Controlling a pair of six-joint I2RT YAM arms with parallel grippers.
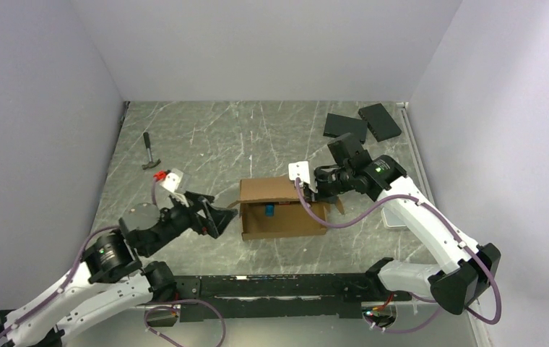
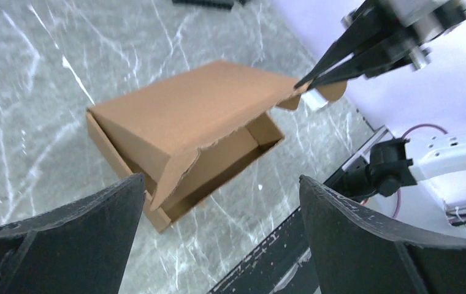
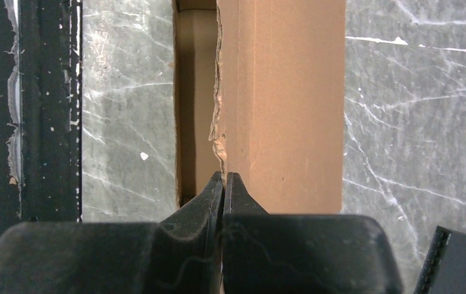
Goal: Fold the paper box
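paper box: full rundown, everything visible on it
The paper box is plain brown corrugated cardboard, shallow and rectangular. It sits flat on the grey marbled table, near the middle. Its lid is raised at a slant over the open tray, with a side flap hanging down and a ragged front edge. The right gripper is shut on the lid's far corner. The left gripper is open and clear of the box.

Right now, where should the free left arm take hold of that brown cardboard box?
The hanging side flap of the raised lid on the brown corrugated cardboard box, approached from the box's left side, where the open left fingers face it. The flap is a thin sheet clear of the tray, probably easy to pinch, and the right fingers hold the opposite corner.
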